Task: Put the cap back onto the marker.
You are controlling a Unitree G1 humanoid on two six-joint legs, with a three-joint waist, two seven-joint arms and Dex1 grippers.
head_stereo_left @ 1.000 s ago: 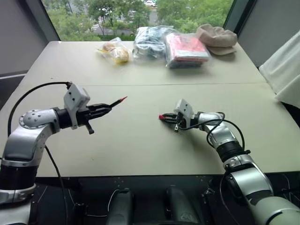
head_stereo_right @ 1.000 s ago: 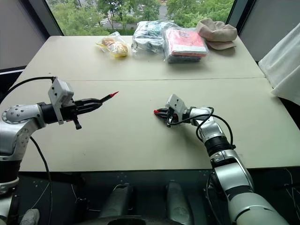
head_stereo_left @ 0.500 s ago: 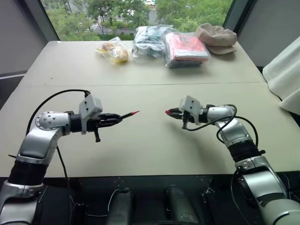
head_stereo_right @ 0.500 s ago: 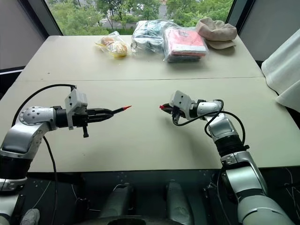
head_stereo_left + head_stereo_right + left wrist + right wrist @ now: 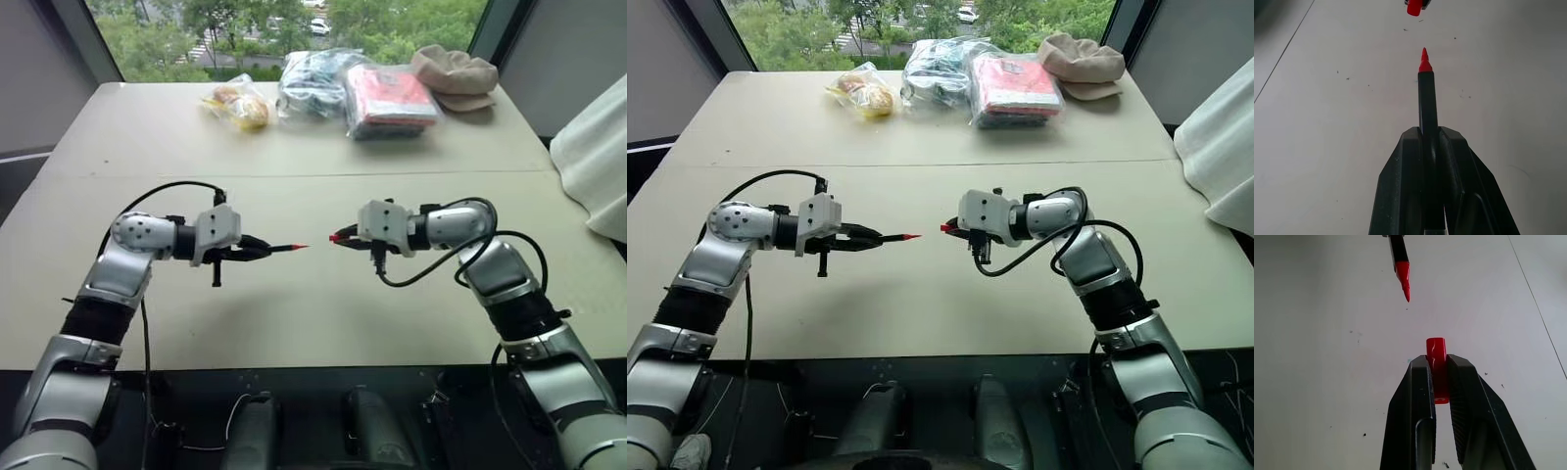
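L claw (image 5: pixel 257 251) clamps the marker (image 5: pixel 277 249), tip aimed at the cap (image 5: pixel 336 238) pinched in R claw (image 5: pixel 343 238); axes nearly collinear, small gap, above the table (image 5: pixel 313 313).

bare table (image 5: pixel 294 313) below, bags (image 5: pixel 377 98) far back

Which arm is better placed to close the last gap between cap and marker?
Right, marginally: its gripper holds the short cap firmly, open end facing the marker tip; the left gripper can hold steady.
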